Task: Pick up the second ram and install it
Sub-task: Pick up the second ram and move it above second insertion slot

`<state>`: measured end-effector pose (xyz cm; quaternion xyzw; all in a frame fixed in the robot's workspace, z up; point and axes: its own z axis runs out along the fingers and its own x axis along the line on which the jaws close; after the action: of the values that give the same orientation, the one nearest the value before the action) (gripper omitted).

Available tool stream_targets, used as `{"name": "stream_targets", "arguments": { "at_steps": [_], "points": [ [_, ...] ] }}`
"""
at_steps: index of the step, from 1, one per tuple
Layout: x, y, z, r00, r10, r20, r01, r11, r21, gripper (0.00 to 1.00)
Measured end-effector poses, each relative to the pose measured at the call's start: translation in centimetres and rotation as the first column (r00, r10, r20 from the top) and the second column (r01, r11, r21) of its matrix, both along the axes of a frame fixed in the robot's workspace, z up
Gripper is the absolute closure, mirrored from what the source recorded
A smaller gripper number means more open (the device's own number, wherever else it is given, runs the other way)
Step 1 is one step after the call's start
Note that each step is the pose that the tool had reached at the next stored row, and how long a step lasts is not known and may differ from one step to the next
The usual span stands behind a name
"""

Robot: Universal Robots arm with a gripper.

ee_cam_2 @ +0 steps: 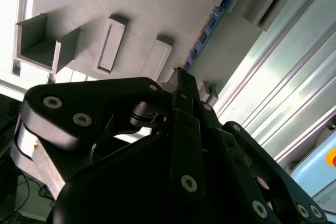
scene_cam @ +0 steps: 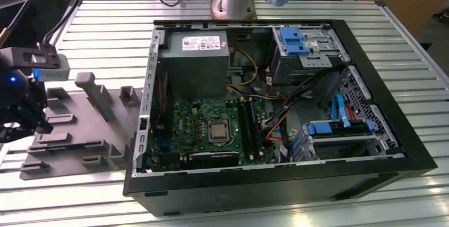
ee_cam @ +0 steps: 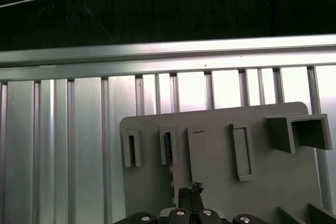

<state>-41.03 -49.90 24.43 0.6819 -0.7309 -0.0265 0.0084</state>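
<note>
Even overhead light fills the exterior view: the slatted surface (scene_cam: 105, 22) gleams pale, the inside of the case (scene_cam: 210, 132) lies in shade, and a small blue lamp (scene_cam: 12, 79) glows. In the second wrist view the black fingers (ee_cam_2: 185, 124) are close, soft and underlit. Beyond them the tray (ee_cam_2: 157, 3) is evenly grey, the surface to one side carries streaks of glare, and the far corner on the other side is blown out white. In the first wrist view the surface past the fingers shines almost white, with near-black behind it. The tray's blocks (ee_cam: 291, 132) cast short, soft shadows.

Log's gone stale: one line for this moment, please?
gripper: low over tray | ram: in tray, beside gripper | case: open
</note>
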Motion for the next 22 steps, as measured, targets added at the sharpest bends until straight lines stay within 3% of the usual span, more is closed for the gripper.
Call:
{"name": "stream_targets", "arguments": {
  "at_steps": [22],
  "points": [
    [0.01,-0.85,-0.74,1.0000,0.000,0.0000,0.000,1.0000,0.0000,0.89]
  ]
}}
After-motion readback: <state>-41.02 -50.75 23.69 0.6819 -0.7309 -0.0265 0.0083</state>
